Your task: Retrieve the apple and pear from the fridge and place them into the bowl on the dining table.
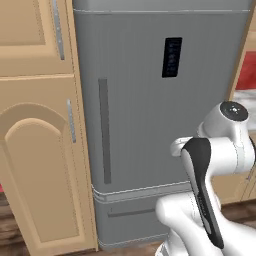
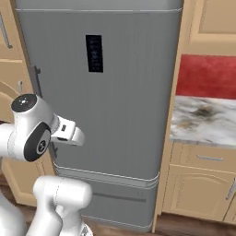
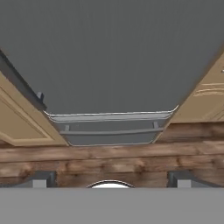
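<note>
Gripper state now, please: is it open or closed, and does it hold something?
Gripper: open, holding nothing; it faces the closed fridge.

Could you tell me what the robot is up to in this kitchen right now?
The robot arm is parked facing the tall grey fridge, whose door is shut, with its long dark handle untouched. In the hand view the gripper points down at the fridge's lower drawer and the wooden floor, its fingers spread wide and holding nothing. Tan cabinets flank the fridge, and a marble counter sits to its right. No fruit has been fetched yet.
</note>
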